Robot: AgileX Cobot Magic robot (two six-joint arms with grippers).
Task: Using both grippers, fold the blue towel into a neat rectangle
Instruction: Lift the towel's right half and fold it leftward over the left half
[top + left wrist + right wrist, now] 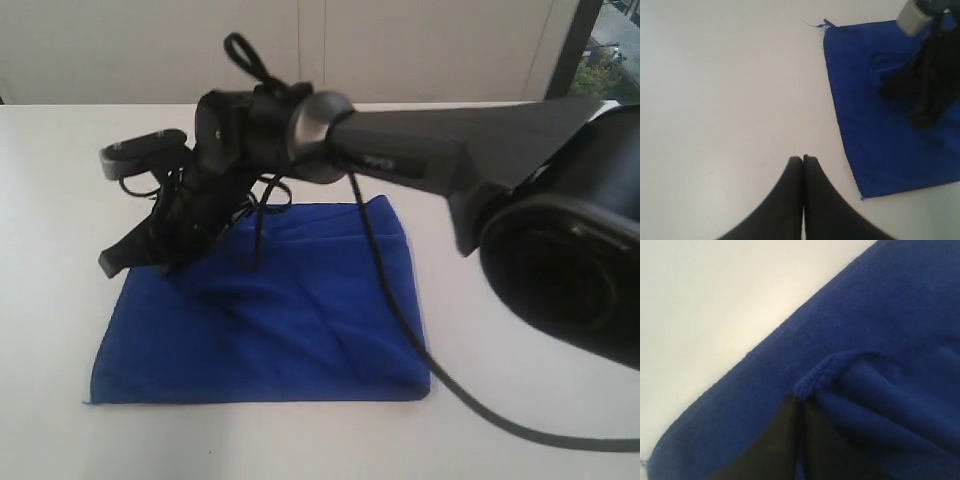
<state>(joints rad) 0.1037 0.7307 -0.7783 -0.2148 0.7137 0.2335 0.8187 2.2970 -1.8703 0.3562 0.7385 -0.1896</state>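
Although the blue towel point(300, 330) already lies doubled into a rough rectangle on the tabletop point(715, 100), its top layer is creased. On the right gripper point(799, 402) the jaws are pressed together at a curled hem, perhaps nipping it. The left gripper point(803, 159) has its jaws closed and empty, well apart from the cloth.

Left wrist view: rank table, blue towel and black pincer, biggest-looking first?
Largest: table.
Next: blue towel, partly cut off by the frame.
Smallest: left pincer, though nearness to the camera enlarges it.

White table point(60, 200), pale panelled wall point(150, 50), window point(615, 40) with perhaps foliage
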